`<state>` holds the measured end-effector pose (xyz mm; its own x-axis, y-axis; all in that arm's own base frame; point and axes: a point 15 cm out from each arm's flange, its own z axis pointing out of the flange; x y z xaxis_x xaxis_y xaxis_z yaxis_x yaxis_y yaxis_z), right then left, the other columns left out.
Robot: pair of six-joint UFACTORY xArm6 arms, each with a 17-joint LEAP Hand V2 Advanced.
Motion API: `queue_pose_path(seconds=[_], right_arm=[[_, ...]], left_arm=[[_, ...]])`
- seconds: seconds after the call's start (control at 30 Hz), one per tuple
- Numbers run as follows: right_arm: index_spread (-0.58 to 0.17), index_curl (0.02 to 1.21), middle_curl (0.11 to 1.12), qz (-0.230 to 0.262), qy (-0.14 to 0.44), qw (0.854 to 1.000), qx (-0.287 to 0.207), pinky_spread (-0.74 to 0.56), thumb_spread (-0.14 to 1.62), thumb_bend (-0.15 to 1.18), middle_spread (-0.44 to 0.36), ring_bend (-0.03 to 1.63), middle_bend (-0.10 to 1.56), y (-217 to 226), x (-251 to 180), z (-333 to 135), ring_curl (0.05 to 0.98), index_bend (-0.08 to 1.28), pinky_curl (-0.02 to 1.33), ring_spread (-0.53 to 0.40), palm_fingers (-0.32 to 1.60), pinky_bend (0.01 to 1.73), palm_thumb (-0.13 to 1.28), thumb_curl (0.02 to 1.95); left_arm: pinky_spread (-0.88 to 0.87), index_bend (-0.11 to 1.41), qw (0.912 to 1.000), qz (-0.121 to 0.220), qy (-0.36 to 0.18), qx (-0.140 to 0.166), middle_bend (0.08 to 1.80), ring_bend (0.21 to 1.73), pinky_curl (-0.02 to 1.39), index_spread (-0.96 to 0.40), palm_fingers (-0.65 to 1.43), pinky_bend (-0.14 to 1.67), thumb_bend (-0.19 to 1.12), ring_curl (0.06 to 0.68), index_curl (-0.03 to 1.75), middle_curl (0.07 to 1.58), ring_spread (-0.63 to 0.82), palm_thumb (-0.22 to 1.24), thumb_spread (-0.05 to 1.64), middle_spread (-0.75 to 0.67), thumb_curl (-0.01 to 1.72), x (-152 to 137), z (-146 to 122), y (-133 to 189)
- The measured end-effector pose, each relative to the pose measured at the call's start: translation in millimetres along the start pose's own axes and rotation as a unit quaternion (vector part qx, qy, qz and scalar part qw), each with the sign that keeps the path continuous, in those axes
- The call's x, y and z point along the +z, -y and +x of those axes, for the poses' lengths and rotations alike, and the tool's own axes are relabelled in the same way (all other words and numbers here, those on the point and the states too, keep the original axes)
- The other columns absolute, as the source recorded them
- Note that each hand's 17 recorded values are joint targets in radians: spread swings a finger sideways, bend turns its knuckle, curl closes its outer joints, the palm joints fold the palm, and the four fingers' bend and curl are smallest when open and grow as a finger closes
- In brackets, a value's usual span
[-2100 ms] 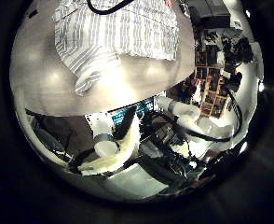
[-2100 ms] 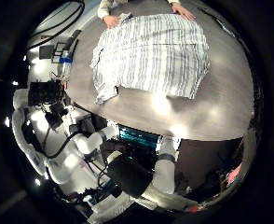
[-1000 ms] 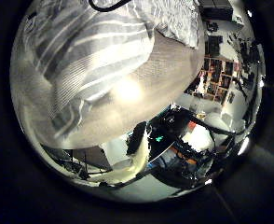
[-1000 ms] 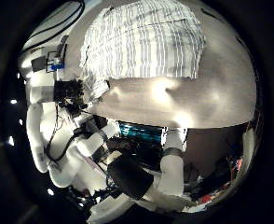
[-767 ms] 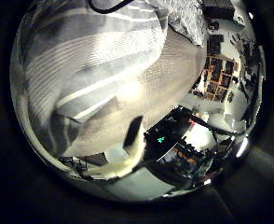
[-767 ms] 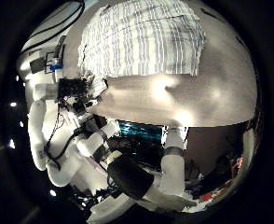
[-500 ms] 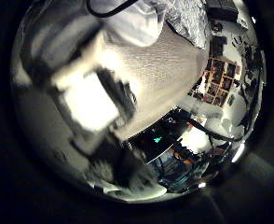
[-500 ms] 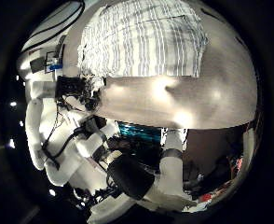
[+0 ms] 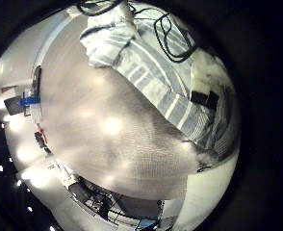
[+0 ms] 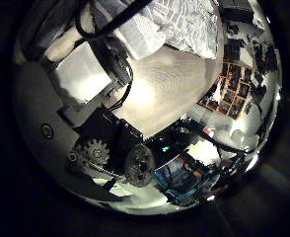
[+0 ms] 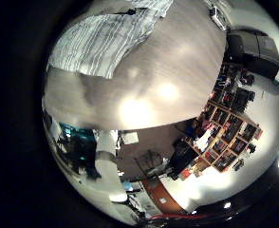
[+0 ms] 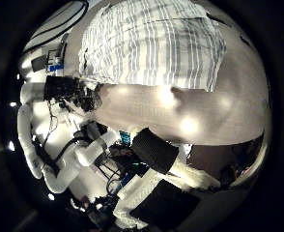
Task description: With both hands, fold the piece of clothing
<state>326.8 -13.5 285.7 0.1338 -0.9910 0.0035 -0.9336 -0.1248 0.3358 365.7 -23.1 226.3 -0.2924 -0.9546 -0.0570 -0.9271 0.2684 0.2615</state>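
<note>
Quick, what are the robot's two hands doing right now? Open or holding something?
Left hand: at the striped shirt's edge, grip cannot be told.
Right hand: over the table, cannot be told.

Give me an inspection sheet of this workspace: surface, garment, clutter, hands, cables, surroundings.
Surface: round table, bare beside the cloth.
Job's things: striped shirt lying spread on the table, one edge bunched in the left little finger side view.
Clutter: nothing seen on the table.
Hands: left hand at the shirt's edge, fingers unclear; right hand's fingers partly seen.
Cables: left out.
Surroundings: shelves beyond the table.
</note>
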Motion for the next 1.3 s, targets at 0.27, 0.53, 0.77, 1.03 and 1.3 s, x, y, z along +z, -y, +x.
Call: queue_pose_path(seconds=[0.27,0.53,0.77,1.03,1.3], right_arm=[[-0.283,0.29,0.39,-0.024,-0.009,1.0,-0.012,0.13,1.13,-0.02,-0.08,0.75,0.33,14.0,62.6,-6.7,0.275,0.17,0.21,-0.121,0.29,0.65,0.43,0.33],[-0.271,0.31,0.4,-0.021,-0.016,0.999,-0.024,0.14,1.11,-0.02,-0.08,0.72,0.33,31.2,74.6,-16.1,0.271,0.18,0.2,-0.114,0.26,0.64,0.45,0.34],[-0.265,0.33,0.41,-0.024,-0.037,0.999,-0.017,0.15,1.1,-0.02,-0.079,0.69,0.35,49.7,91.0,-15.7,0.265,0.2,0.18,-0.101,0.29,0.6,0.48,0.35],[-0.356,0.37,0.49,-0.026,-0.067,0.997,-0.009,-0.16,1.07,0.0,-0.222,0.85,0.56,59.9,97.6,-9.4,0.299,0.21,0.15,-0.257,0.81,0.63,0.63,0.38],[-0.435,0.64,0.71,0.049,-0.071,0.996,-0.008,-0.37,1.09,0.03,-0.262,1.14,0.92,79.0,69.8,-11.9,0.477,0.68,0.34,-0.27,1.32,1.05,0.84,0.44]], left_arm=[[-0.58,0.45,0.9999,0.003,0.003,0.011,1.06,1.37,0.65,-0.66,1.06,1.22,-0.01,0.51,1.05,0.87,-0.45,0.88,1.05,-0.52,0.59,-29.5,7.2,4.6],[-0.58,0.39,0.9999,0.0,0.004,0.014,1.04,1.38,0.66,-0.71,1.06,1.23,-0.01,0.508,1.19,0.91,-0.45,0.88,1.05,-0.54,0.62,-48.1,10.3,2.0],[-0.58,0.33,0.9999,0.0,0.004,0.012,1.02,1.38,0.66,-0.73,1.07,1.23,-0.01,0.507,1.29,0.93,-0.45,0.87,1.06,-0.55,0.63,-62.3,8.5,-1.1],[-0.57,0.29,0.9999,0.003,0.004,0.012,1.0,1.37,0.65,-0.74,1.08,1.23,-0.01,0.503,1.36,0.96,-0.45,0.86,1.07,-0.57,0.63,-81.1,5.8,-5.3],[-0.57,0.25,0.9993,-0.026,-0.003,0.025,0.98,1.37,0.65,-0.74,1.09,1.23,-0.01,0.501,1.42,0.98,-0.45,0.85,1.07,-0.58,0.64,-83.1,5.3,-22.7]])
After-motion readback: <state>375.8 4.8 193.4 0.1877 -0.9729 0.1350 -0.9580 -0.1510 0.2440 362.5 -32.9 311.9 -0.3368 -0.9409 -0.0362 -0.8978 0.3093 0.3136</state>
